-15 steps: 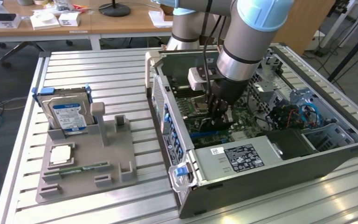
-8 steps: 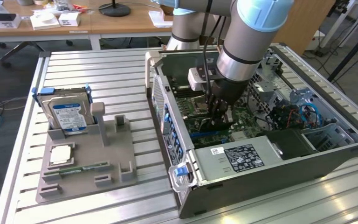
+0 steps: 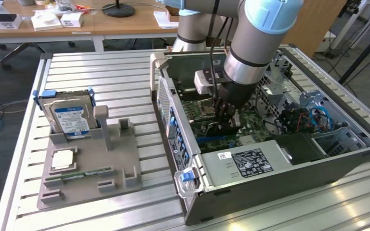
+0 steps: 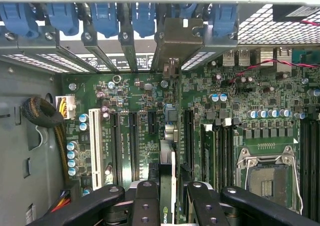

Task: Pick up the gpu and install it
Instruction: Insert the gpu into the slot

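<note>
Black gripper (image 4: pixel 172 193), jaws clamped on the gpu (image 4: pixel 173 161), a thin dark card with metal end bracket, held edge-on over the green motherboard (image 4: pixel 260 101) inside the grey computer case (image 3: pixel 281 192).

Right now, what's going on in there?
The arm reaches down into the open computer case. Its gripper is clamped on the graphics card, held on edge over the motherboard slots, its metal bracket at the case's rear openings. Whether it is seated I cannot tell. The hard drive and memory stick sit in the holder on the exterior view's left.
</note>
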### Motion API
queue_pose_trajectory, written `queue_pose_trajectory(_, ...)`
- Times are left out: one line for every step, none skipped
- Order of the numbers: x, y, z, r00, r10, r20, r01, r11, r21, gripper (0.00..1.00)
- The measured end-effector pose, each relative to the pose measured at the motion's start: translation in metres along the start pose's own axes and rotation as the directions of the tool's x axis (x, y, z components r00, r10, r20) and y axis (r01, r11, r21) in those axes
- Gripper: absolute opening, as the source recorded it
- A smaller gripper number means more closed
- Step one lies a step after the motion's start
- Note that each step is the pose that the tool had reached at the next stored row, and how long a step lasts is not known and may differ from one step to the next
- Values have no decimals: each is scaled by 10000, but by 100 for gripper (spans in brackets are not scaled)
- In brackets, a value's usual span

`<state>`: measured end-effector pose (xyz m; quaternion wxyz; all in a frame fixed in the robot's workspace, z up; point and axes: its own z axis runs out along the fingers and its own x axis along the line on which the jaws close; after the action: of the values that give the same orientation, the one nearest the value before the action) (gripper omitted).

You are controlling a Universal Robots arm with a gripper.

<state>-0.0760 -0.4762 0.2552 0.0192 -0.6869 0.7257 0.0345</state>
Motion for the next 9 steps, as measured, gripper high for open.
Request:
queue_pose_trajectory(0, 0, 0, 10000, 0, 0, 0, 10000, 0, 26)
queue_pose_trajectory(0, 0, 0, 10000, 1, -1, -1, 10000, 0, 26)
queue_pose_trajectory(0, 0, 0, 10000, 0, -1, 0, 10000, 0, 26)
queue_pose_trajectory(0, 0, 2, 10000, 0, 1, 0, 10000, 1, 26)
queue_pose_trajectory(0, 0, 6, 10000, 0, 4, 0, 10000, 2, 26)
queue_pose_trajectory(0, 0, 10, 10000, 0, 5, 0, 10000, 2, 26)
queue_pose_trajectory(0, 0, 9, 10000, 0, 3, 0, 10000, 1, 26)
queue_pose_trajectory(0, 0, 9, 10000, 0, 2, 0, 10000, 1, 26)
queue_pose_trajectory(0, 0, 9, 10000, 0, 2, 0, 10000, 1, 26)
